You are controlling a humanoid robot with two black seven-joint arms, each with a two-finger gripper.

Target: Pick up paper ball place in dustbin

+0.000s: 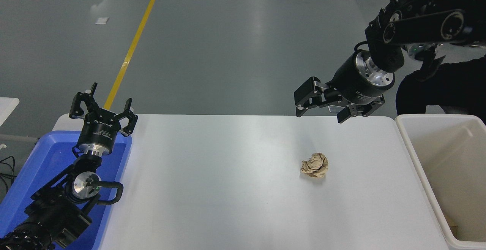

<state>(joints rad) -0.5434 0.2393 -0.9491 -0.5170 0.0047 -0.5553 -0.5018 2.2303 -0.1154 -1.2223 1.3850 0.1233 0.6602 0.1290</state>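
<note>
The tan-brown paper ball (314, 165) lies on the white table (228, 189), right of the middle. My right gripper (318, 115) is open and empty. It hangs above the table's far edge, behind the ball and well above it. The off-white dustbin (417, 159) stands at the table's right end, to the right of the ball. A scrap of brown paper lies at its bottom. My left gripper (102, 107) is open and parked at the lower left, over the blue tray.
A blue plastic tray (41, 166) sits at the table's left end under my left arm. Grey floor with a yellow line (134, 45) lies beyond the table. A dark shape (448, 90) stands behind the dustbin.
</note>
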